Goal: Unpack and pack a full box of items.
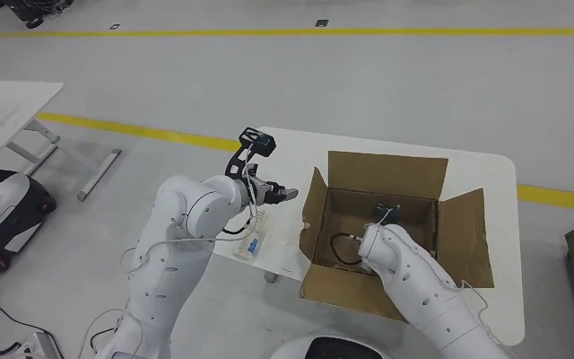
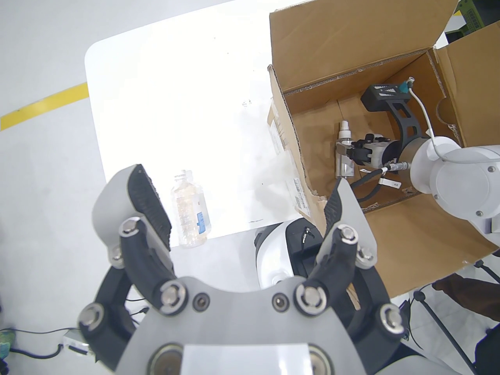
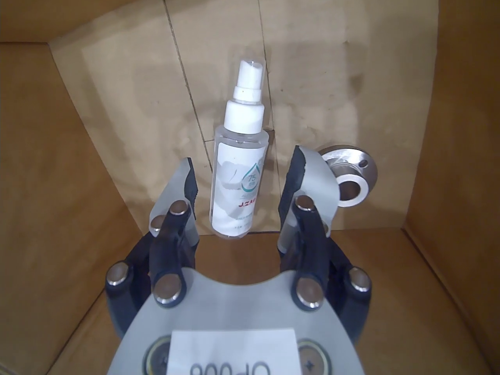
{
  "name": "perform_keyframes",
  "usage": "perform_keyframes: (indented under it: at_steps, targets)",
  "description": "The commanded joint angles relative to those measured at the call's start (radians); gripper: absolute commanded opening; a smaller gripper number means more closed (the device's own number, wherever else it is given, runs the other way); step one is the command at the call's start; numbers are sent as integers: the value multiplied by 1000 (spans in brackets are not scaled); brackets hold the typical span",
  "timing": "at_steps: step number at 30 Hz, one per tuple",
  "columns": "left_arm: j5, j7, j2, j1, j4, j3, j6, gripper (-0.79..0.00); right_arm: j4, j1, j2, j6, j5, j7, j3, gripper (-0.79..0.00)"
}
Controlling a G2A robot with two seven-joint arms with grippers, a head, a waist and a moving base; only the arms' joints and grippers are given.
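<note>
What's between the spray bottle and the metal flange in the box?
One finger of the open right pincer straddling the spray bottle, seen in the right wrist view.

Bright, even overhead light in the top view, shadows soft and short. In the left wrist view the table (image 2: 168,91) burns out to flat white glare that blooms over the near outer wall of the box (image 2: 351,33) and pales the clear bottle (image 2: 190,212) lying on the table. Inside the box the right wrist view is dimmer, with the spray bottle (image 3: 239,165) casting a faint shadow on the cardboard and a hard glint on the metal flange (image 3: 353,161); both wrist views bow straight lines toward their edges.
</note>
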Motion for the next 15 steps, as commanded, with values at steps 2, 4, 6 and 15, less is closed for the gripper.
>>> perform_keyframes:
  at_steps: [2, 4, 6, 15]
  targets:
    - [0, 0, 0, 0, 0, 0, 0, 0, 37, 10, -13, -9, 12, -7, -3, -280]
    - [0, 0, 0, 0, 0, 0, 0, 0, 60, 14, -22, -15, 20, -17, -5, -302]
    - [0, 0, 0, 0, 0, 0, 0, 0, 83, 19, -31, -20, 25, -22, -8, -308]
    - [0, 0, 0, 0, 0, 0, 0, 0, 174, 43, -69, -48, 35, -27, -24, -739]
